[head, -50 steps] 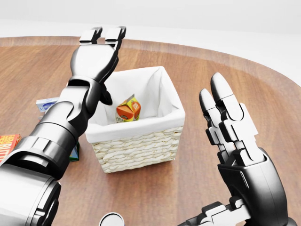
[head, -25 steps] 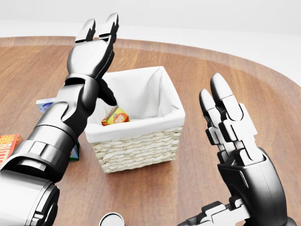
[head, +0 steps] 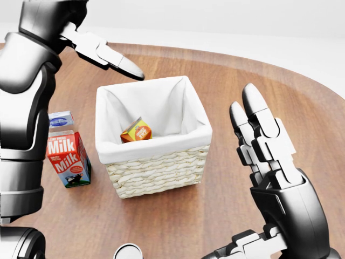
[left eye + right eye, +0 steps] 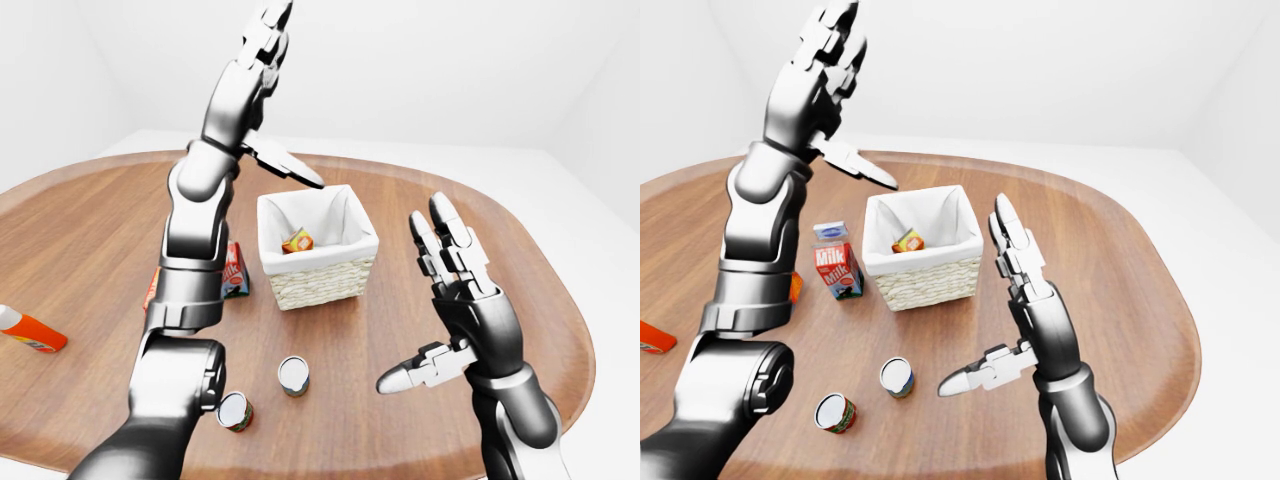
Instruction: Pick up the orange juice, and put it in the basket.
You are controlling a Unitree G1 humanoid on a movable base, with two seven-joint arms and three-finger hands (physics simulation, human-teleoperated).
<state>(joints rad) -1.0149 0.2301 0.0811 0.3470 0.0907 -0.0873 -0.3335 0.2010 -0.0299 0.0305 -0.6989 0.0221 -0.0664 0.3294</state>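
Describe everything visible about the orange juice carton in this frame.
The orange juice carton is a small orange box with a yellow patch and a little green on its printed faces, seemingly cardboard. It lies tilted inside the basket, low against the white cloth liner near the left wall in the head view, partly hidden by the liner's rim. Neither hand touches it: the left hand is raised high above the table, fingers open, and the right hand stands open to the basket's right.
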